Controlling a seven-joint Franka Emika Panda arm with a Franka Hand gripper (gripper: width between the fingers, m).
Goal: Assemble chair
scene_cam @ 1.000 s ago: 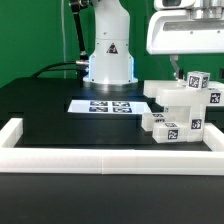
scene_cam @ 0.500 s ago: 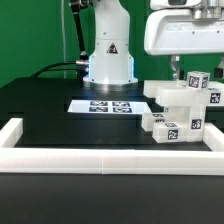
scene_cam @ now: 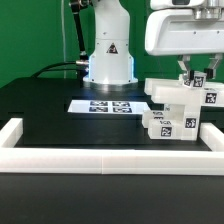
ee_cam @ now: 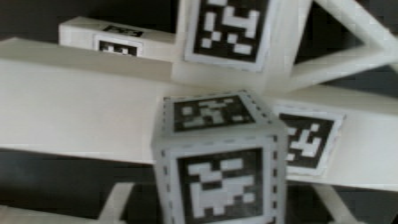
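White plastic is met first in the low border rail (scene_cam: 100, 158), then in the chair (scene_cam: 172, 108) — blocky tagged pieces stacked by the edge of the tabletop (scene_cam: 50, 115) at the exterior view's right. Its topmost upright post (scene_cam: 199, 81) is between the fingers of the closing gripper (scene_cam: 190, 71). Turning the top post in place is judged under way — next, a twist in place and a release are called for.

text: none readable | warning triangle (scene_cam: 111, 49): robot base (scene_cam: 108, 68) | square tags (scene_cam: 189, 125): chair parts (scene_cam: 172, 93), marker board (scene_cam: 84, 106)
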